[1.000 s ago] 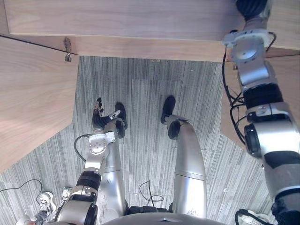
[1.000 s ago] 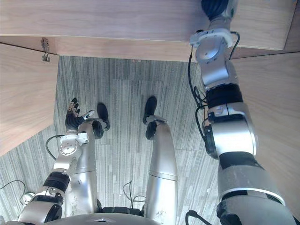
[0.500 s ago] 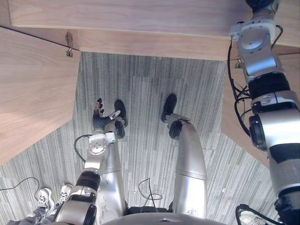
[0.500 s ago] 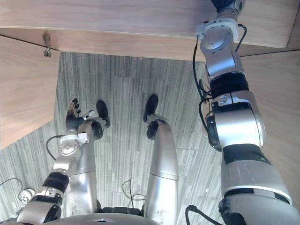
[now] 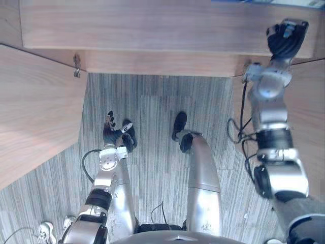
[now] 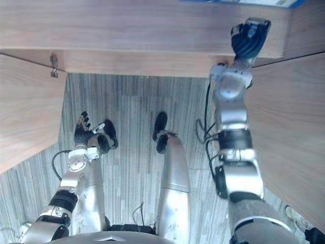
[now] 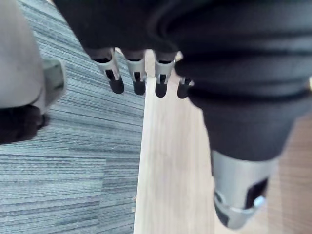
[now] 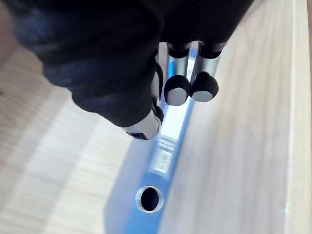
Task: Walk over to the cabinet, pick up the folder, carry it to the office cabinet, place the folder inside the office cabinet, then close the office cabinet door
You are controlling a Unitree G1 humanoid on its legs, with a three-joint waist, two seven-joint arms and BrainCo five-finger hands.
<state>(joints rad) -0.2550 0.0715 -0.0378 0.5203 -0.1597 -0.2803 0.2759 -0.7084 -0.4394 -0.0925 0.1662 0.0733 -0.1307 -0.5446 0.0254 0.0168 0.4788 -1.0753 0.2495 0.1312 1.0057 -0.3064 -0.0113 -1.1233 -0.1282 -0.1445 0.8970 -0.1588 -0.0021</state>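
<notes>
On your left you have one open door [image 5: 35,117] of the office cabinet [image 5: 152,25], with one metal hinge [image 5: 76,65] at its upper corner. Next comes the left hand [image 5: 108,131] – it hangs low over the grey carpet [image 5: 157,107], fingers straight and loose, holding nothing.

More to the right, one blue folder [image 8: 168,131] stands on the wooden shelf inside the cabinet; in the head views you see it as a blue strip at the upper edge. Its spine carries one white label [image 8: 162,158] and one round hole [image 8: 149,199]. The writing on the label is too small to read.

The right hand [image 5: 287,38] is raised to that shelf – its fingers [image 8: 178,90] are curled just over the spine and grip nothing; you cannot tell if they touch it. Last, a second open door [image 5: 312,117] on your right.
</notes>
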